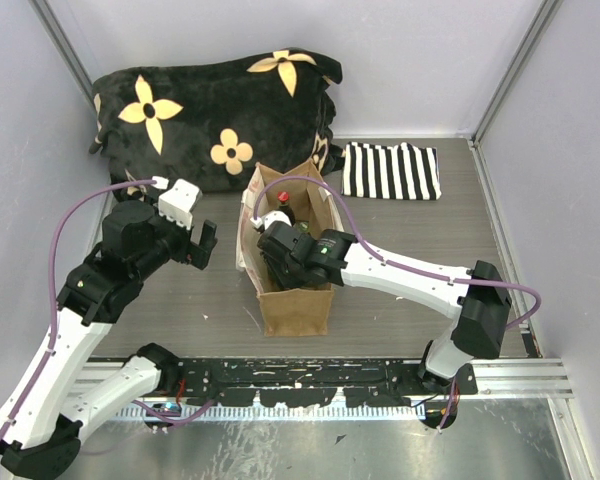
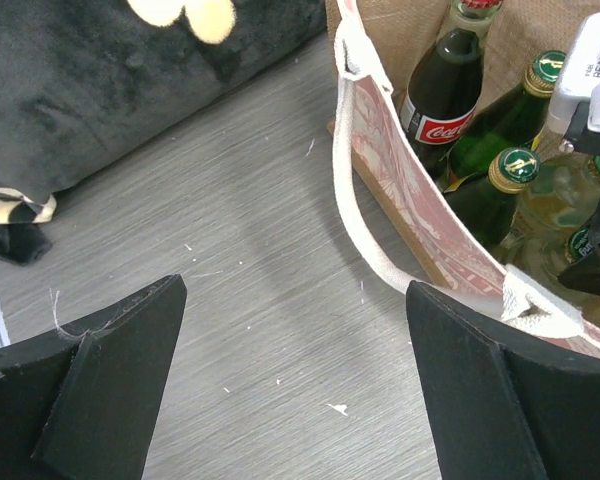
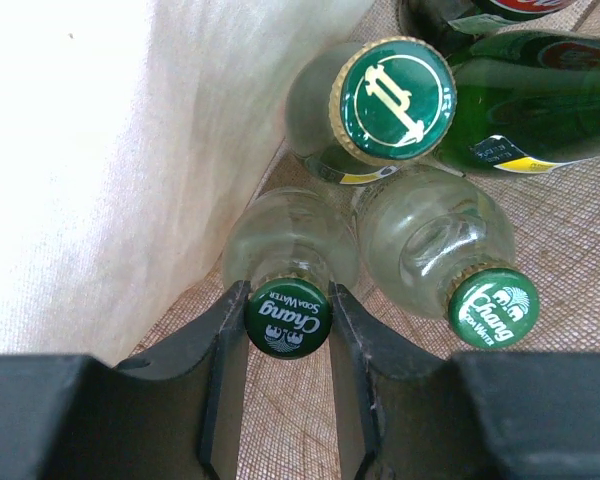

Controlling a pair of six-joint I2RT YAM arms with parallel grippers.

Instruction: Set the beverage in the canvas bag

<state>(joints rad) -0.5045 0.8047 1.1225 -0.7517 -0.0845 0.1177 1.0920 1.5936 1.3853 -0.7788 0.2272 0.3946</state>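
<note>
The tan canvas bag (image 1: 296, 309) stands upright mid-table; its pinkish patterned side (image 2: 405, 195) and cream strap show in the left wrist view. My right gripper (image 1: 273, 247) reaches down into the bag. In the right wrist view it (image 3: 286, 293) is shut on the green-capped neck of a clear Chang soda water bottle (image 3: 290, 240) that stands upright by the bag's pale inner wall (image 3: 110, 170). A second Chang bottle (image 3: 435, 235), green bottles (image 3: 540, 100) and a cola bottle (image 2: 450, 80) stand in the bag too. My left gripper (image 1: 202, 245) (image 2: 295, 290) is open and empty over the table, left of the bag.
A black flowered blanket (image 1: 210, 110) lies at the back left, behind the bag. A black-and-white striped cloth (image 1: 390, 170) lies at the back right. Grey walls close in the table on the left, right and back.
</note>
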